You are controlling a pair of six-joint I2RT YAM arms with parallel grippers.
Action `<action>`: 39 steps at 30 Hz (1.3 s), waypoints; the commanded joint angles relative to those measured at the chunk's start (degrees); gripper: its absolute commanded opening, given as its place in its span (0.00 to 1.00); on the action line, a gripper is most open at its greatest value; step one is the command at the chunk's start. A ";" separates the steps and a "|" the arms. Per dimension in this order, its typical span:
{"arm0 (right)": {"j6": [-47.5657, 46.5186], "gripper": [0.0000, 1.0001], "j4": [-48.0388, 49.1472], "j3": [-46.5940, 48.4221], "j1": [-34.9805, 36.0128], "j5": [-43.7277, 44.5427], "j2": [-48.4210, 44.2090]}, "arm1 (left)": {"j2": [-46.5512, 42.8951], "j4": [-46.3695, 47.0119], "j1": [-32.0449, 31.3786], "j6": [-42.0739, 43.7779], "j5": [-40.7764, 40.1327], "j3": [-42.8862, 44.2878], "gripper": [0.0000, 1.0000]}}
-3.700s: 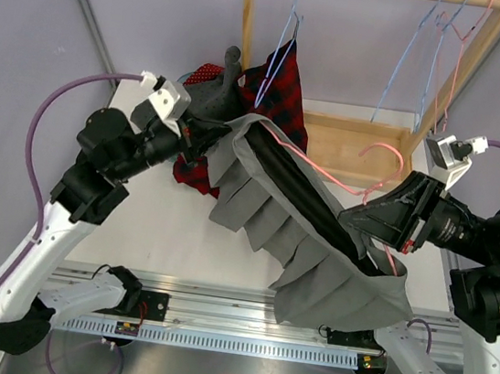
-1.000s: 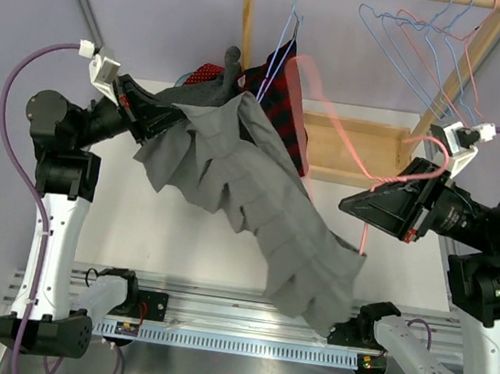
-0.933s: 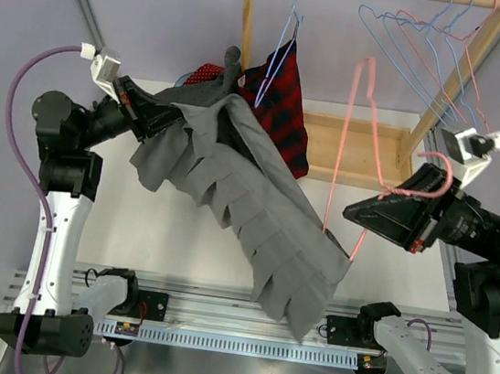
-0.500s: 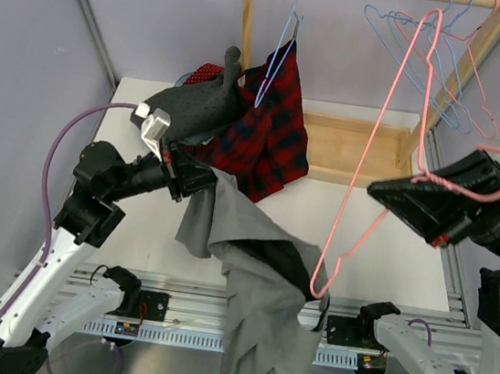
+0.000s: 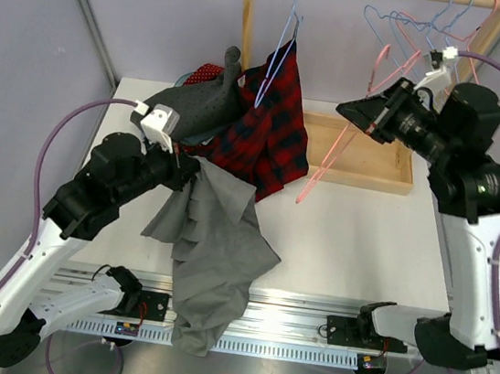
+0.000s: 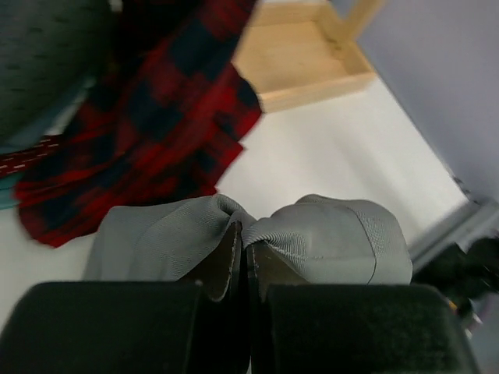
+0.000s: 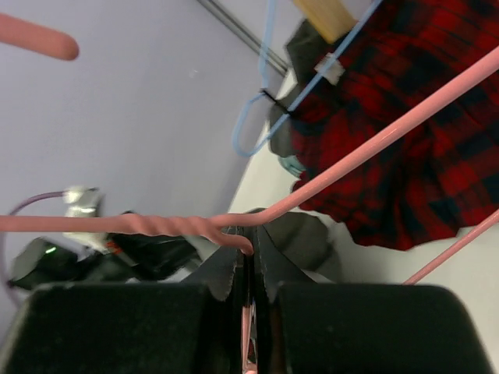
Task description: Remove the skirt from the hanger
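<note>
The grey pleated skirt [image 5: 212, 254] hangs from my left gripper [image 5: 185, 172], which is shut on its edge over the table's left middle; its lower part drapes past the front rail. In the left wrist view the cloth [image 6: 327, 238] bunches round the closed fingers. My right gripper [image 5: 362, 117] is shut on the bare pink hanger [image 5: 343, 146] and holds it high by the wooden rack [image 5: 376, 154]. In the right wrist view the pink wire [image 7: 343, 164] runs between the closed fingers. The skirt is off the hanger.
A red plaid garment [image 5: 269, 125] hangs on a blue hanger [image 5: 286, 40] from the rack. A dark grey garment [image 5: 196, 106] lies at the back left. Several blue and pink hangers [image 5: 417, 25] hang on the rail at the top right.
The right gripper has swung the pink hanger back to the rack. The skirt has slid off it and dropped; it now hangs from the left gripper alone.
</note>
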 commanded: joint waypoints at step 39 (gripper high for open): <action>30.28 0.00 40.29 32.18 -10.63 4.06 47.94 | 0.44 4.70 -0.04 2.13 -14.25 -4.33 0.00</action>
